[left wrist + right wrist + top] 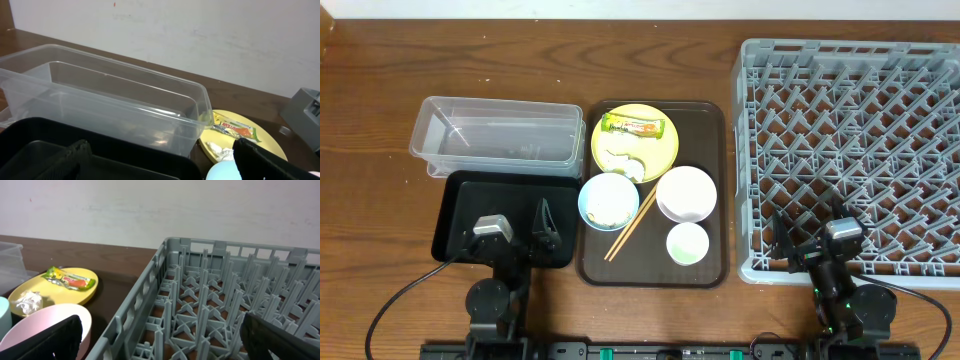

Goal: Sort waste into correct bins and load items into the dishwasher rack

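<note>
Both grippers spread wide, empty.
Under left gripper (510, 232), black tray (455, 200); under right gripper (817, 240), dishwasher rack (850, 100).

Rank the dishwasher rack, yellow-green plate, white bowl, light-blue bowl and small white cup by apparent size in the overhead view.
1. dishwasher rack
2. yellow-green plate
3. white bowl and light-blue bowl: these look about alike, so not ranked against each other
4. small white cup

The dishwasher rack (850, 130) runs past the overhead view's right edge; the left arm (506, 262) hides the black tray's (455, 215) near edge.
</note>
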Controlling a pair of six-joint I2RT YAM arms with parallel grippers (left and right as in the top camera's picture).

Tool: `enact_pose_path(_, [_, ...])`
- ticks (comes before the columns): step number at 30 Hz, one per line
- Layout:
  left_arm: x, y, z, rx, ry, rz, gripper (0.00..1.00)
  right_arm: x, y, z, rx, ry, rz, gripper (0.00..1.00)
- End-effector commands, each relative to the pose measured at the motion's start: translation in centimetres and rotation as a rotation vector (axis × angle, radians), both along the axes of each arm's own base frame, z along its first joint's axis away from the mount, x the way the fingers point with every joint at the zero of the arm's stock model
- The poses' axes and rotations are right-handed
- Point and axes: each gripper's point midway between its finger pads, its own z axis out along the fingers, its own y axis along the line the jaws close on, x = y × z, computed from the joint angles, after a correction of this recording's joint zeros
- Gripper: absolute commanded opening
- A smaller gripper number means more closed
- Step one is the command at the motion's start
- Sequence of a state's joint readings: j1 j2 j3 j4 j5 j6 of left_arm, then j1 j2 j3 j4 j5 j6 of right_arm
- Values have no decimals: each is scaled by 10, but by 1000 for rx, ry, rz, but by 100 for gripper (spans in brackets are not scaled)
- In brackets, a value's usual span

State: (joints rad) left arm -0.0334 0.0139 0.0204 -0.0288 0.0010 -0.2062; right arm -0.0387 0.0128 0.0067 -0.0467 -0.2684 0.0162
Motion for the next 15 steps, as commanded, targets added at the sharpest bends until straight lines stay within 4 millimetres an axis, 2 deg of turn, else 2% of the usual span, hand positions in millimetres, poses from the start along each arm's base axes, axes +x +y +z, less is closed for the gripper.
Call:
enact_pose_path(1, [-1,-2,-19,-29,66,-9,93,0,-1,0,47,9,-17,99])
enact_pose_path(8, [1,-2,-2,-52,84,-5,93,2,-10,13,52,16,-70,99])
enact_pose_path(15, [3,-2,16,-44,251,-1,93,9,-19,30,43,144,-128,99])
